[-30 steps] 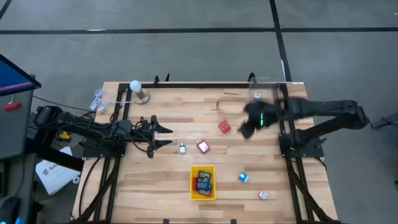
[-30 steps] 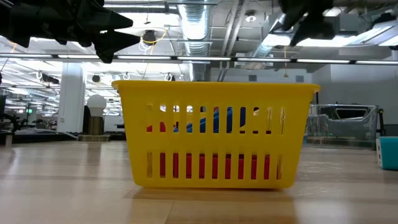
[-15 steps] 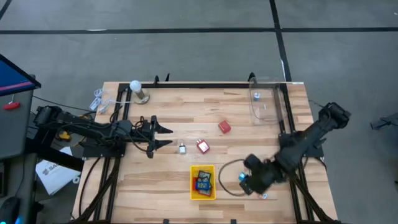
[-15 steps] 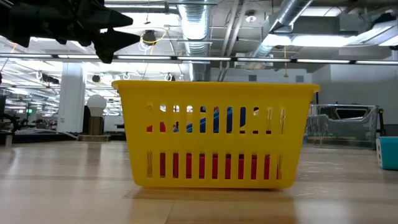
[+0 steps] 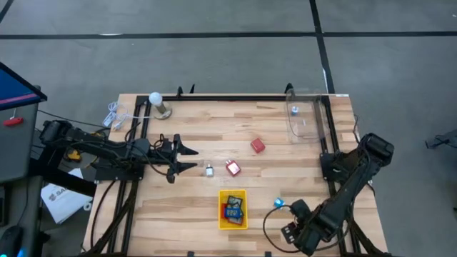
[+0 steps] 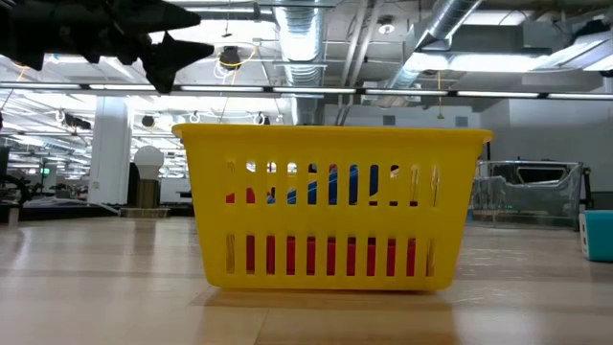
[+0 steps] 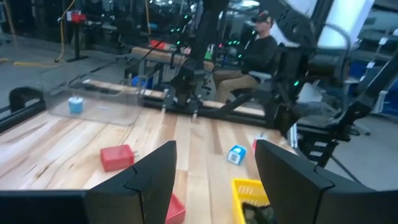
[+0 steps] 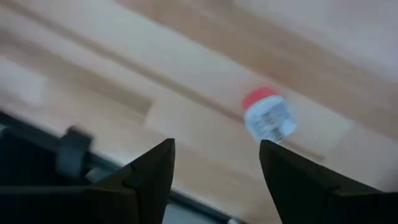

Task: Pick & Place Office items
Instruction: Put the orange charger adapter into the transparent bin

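Note:
Several tiny office items lie on the wooden table: a red block [image 5: 258,145], a red-and-white piece [image 5: 233,168], a small white piece [image 5: 209,170] and a blue piece [image 5: 278,203]. More sit in the yellow tray [image 5: 223,219]. My right gripper [image 5: 291,230] is open over the table's near right corner. In its wrist view a small white piece with a red cap [image 8: 268,118] lies on the wood just ahead of the fingers [image 8: 214,180]. My left gripper [image 5: 187,158] waits open above the table's left half, pointing right.
A clear container [image 5: 303,118] with a small blue thing inside stands at the far right. The white ball on its stand [image 5: 157,101] is at the far left. In the low view the yellow tray [image 6: 330,206] fills the middle. A person sits beyond the table [image 7: 258,43].
My right arm has swung fast from the far right of the table, past the blue piece, to the near right corner, and has dropped low over the wood there. It has left the low view's top. Nothing on the table has moved.

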Tool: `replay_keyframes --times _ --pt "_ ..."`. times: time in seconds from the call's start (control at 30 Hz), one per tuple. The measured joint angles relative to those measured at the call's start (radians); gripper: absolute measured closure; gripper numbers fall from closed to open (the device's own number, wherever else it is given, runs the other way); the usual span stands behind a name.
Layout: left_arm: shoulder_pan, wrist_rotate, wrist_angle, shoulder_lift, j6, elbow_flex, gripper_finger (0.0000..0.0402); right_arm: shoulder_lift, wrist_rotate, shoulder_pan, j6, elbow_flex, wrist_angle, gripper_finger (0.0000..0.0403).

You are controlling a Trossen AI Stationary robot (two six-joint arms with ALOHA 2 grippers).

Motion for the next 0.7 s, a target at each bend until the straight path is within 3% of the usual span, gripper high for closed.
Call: replay_keyframes --times 0.27,0.7 --pt "-0.053 0.000 0.032 0.000 0.001 0.000 0.0188 0.083 -0.081 -0.028 -0.100 0.043 -0.098 0.0173" --pt "-0.077 0.000 0.062 0.000 0.005 0.000 0.0188 0.109 -0.080 0.002 -0.117 0.038 -0.122 0.0197"
